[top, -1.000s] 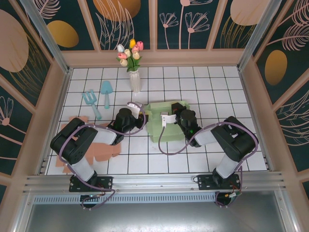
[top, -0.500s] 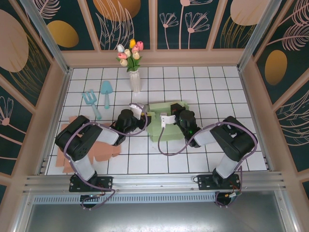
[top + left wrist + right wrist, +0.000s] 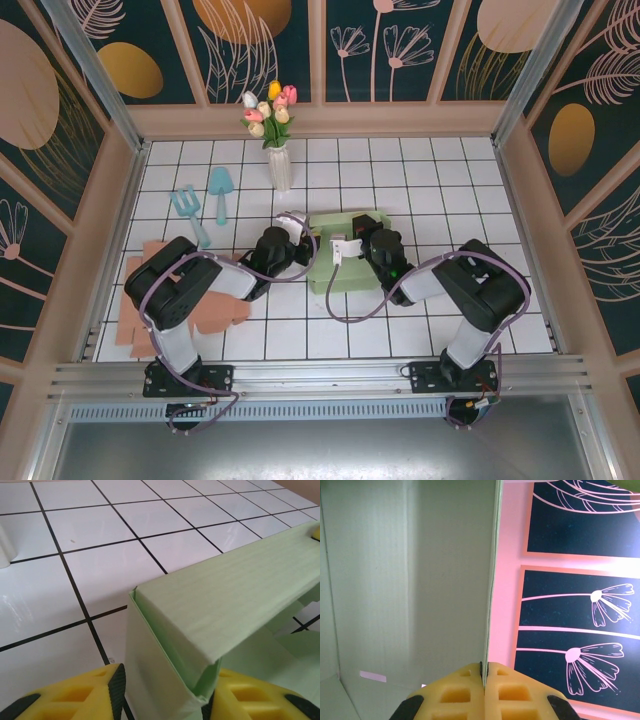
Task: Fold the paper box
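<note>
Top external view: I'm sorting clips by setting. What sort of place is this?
Probably a staged, garden-themed robot test cell: floral wall panels, a vase of tulips and toy garden tools on a white gridded table.

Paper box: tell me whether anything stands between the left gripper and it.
Nothing visible does. In the left wrist view the left gripper straddles a corner of the paper box, one yellow finger on each side; whether they press it I cannot tell. The right gripper is shut on the edge of a box wall.
</note>
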Controlling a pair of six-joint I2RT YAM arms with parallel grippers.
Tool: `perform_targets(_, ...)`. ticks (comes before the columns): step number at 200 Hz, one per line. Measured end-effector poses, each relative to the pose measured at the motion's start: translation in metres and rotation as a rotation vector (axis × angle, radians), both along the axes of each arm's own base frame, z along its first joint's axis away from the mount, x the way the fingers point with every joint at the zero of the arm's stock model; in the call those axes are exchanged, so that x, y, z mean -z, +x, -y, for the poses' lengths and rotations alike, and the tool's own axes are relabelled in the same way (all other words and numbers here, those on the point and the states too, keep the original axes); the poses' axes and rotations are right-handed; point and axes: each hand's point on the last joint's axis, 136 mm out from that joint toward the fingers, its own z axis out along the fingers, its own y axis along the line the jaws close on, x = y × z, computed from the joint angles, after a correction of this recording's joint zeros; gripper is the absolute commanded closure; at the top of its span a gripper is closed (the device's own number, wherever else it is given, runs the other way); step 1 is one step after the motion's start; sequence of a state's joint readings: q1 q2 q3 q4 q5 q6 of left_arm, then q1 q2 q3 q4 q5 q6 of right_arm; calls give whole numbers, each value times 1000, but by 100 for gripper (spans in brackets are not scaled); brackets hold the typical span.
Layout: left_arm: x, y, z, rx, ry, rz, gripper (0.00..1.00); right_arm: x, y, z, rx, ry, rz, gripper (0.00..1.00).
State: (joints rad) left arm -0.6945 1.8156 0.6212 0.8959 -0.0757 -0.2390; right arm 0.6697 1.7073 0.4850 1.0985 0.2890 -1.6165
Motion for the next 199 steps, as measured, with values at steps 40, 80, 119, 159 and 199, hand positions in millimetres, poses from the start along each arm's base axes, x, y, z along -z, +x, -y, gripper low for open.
perform_targets(40, 3, 6, 0, -41, 9, 22, 53, 1, 1, -1, -1, 6, 5, 100)
perform_targets(80, 6, 21, -3, -121, 36, 50, 63, 1, 1, -1, 0, 8, 5, 100)
perform_targets(119, 8, 26, -7, -201, 78, 81, 90, 1, 3, -4, -4, 10, 6, 100)
perform_targets(159, 8, 31, -21, -339, 142, 96, 96, 1, 3, -14, -22, 26, 2, 100)
perform_targets(199, 8, 35, -21, -368, 142, 79, 89, 0, 3, -14, -16, 61, -12, 100)
